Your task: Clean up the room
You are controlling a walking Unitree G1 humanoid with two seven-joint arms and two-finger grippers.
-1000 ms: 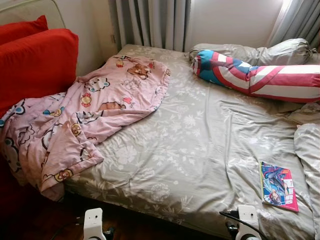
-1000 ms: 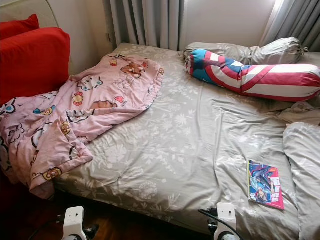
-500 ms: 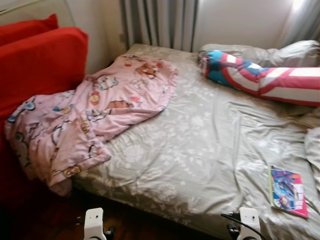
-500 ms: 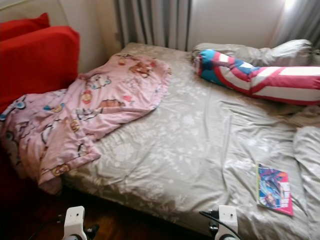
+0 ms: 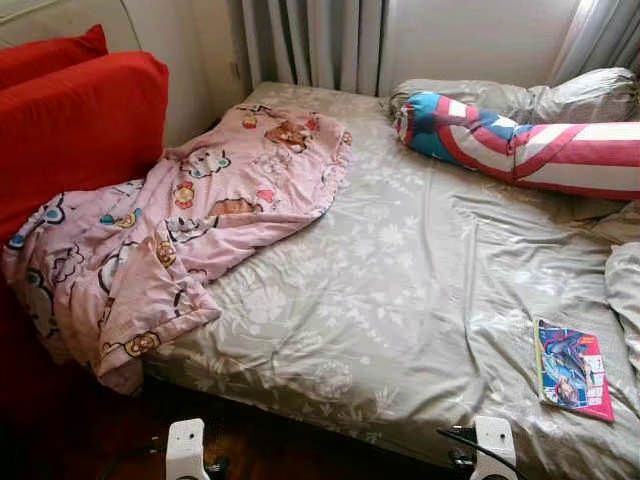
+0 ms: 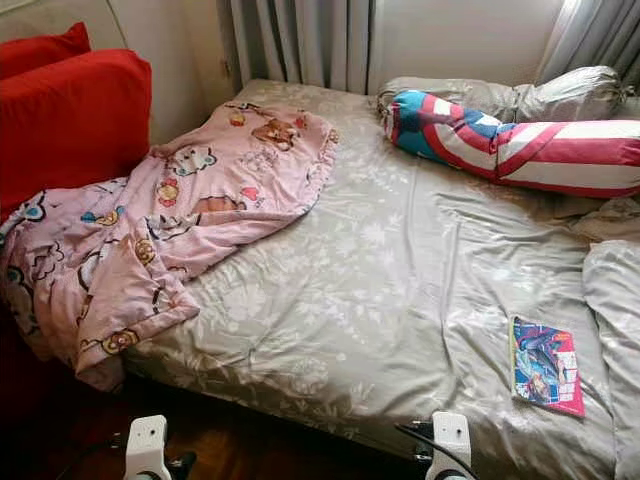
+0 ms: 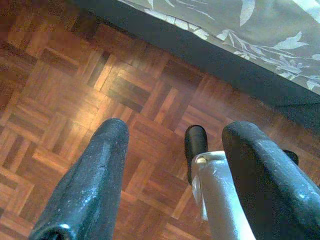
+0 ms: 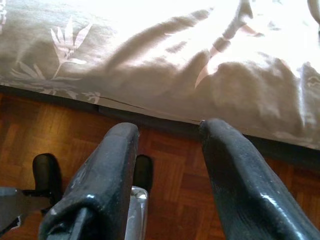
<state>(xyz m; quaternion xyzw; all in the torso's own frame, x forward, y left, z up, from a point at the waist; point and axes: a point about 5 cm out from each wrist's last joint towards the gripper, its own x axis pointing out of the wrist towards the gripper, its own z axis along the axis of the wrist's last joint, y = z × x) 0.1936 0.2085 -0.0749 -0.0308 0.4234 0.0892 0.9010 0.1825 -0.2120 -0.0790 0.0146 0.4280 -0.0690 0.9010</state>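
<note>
A pink cartoon-print blanket (image 5: pixel 190 230) lies crumpled over the bed's left side and hangs off its near left corner. A colourful comic book (image 5: pixel 572 367) rests flat near the right front edge of the bed (image 5: pixel 400 290). A red, white and blue bolster pillow (image 5: pixel 520 145) lies across the head end at the right. Both arms hang low at the bed's foot. My left gripper (image 7: pixel 165 175) is open over parquet floor, and my right gripper (image 8: pixel 170 175) is open by the sheet's edge.
A red sofa (image 5: pixel 75 130) stands against the bed's left side. Grey pillows (image 5: pixel 560 98) and grey curtains (image 5: pixel 310 45) lie at the far end. A rumpled grey duvet (image 5: pixel 625 300) sits at the right edge. Dark parquet floor (image 7: pixel 75 100) runs along the bed's foot.
The camera has swung slightly, shifting the whole scene. Nothing on the bed has moved, and both arms still hang low.
</note>
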